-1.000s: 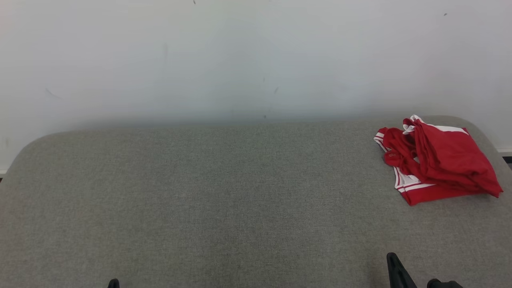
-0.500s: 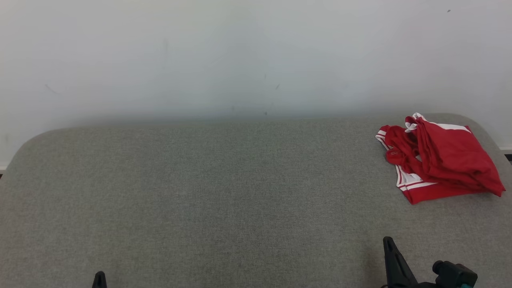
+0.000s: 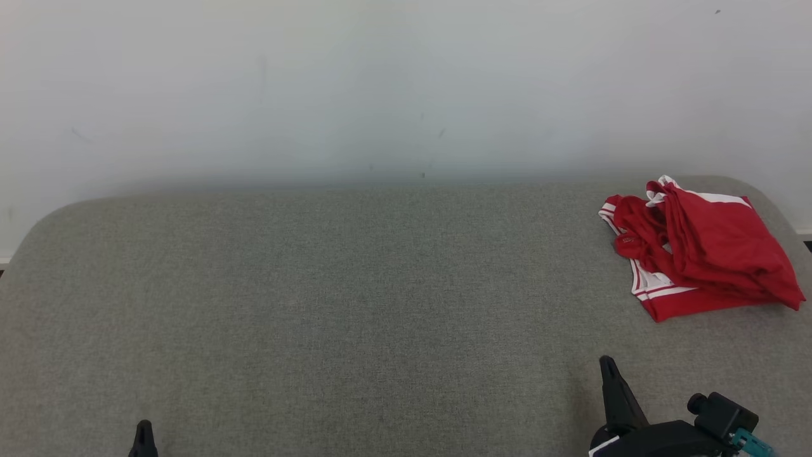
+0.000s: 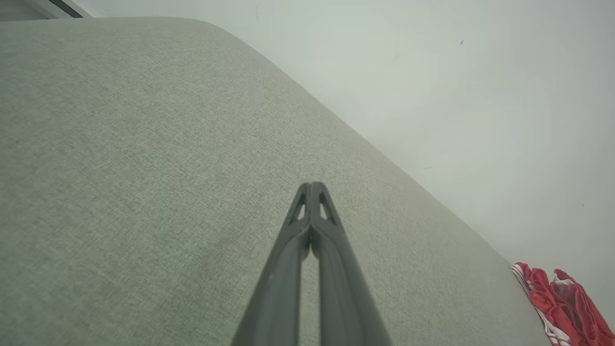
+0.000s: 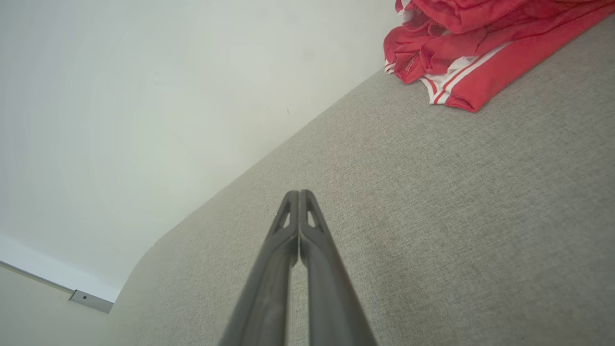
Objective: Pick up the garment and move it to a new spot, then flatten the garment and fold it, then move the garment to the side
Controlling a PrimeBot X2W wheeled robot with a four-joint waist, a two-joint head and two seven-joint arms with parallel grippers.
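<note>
Main worry for me is that the garment (image 3: 701,254) sits way out ahead and to the right of the right gripper (image 5: 299,193), close to the far rounded corner of the gray padded surface (image 3: 355,304) and not far from the wall (image 3: 380,82). Any clumsy nudge out there could slide it over the edge. It's also a loose, rumpled stack of red layers with white stripes, so a pinch that only catches the top flap would probably drag the pile apart instead of lifting it whole. That heap fits two stories, honestly: a bundle waiting to be carried off and flattened, or one folded roughly and parked at the side. As for the tools, the right gripper has its two dark fingers pressed together with nothing between them, well apart from the cloth. The left gripper (image 4: 312,185) is the same, fingers closed on nothing, with the garment far off to its right. Both point out over bare fabric, and the tips hang above it without touching.
</note>
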